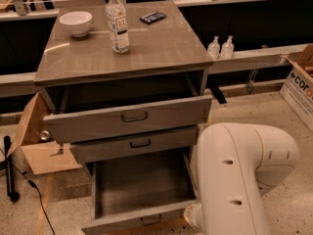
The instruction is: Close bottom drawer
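Drawer position, camera view: the bottom drawer (141, 192) stands pulled far out from the table (161, 50), with the robot arm (234, 180) at its front right corner.
Lowest of the three, the bottom drawer juts well past the middle drawer (140, 143) and top drawer (132, 117) above it. Its long front panel runs left to right along the table's front, and its slide axis points straight back under the table top. The arm's lower end sits touching or just beside the panel's right end, on the side away from the table. The gripper is at that end, but I cannot tell whether the jaws are released or clenched. Judged from this, closing calls for a push toward the table, ideally nearer the small handle at mid-panel; pressing on the right corner alone could skew the drawer on its runners.
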Controlling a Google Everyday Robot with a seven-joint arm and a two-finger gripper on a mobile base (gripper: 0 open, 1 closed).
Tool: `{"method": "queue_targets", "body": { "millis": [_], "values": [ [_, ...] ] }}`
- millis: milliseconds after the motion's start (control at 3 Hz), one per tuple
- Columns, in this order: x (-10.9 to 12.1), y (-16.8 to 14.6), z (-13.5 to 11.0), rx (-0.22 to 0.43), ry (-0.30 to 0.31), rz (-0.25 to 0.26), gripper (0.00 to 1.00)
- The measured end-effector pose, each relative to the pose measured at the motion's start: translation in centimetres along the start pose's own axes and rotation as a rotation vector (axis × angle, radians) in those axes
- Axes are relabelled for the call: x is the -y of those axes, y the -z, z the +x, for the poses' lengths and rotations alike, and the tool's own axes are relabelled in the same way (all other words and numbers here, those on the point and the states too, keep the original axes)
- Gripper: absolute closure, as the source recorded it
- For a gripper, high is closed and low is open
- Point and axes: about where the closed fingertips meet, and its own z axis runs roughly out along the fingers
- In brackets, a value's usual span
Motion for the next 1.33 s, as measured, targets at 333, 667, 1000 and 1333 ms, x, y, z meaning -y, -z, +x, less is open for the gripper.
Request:
{"method": "queue_targets", "body": {
  "millis": [333,667,1000,1333],
  "values": [
    [-1.9,-1.6,1.5,-0.011,-0.036,-0.022,1.0],
    [-3.4,-4.6,2.1,0.016,-0.058,-0.043,1.0],
    [-3.6,-7.6,1.8,0.063,-0.062,-0.041,1.0],
    [-1.9,-10.6,0.6,0.129,-0.024,-0.008,1.0]
  ]
}}
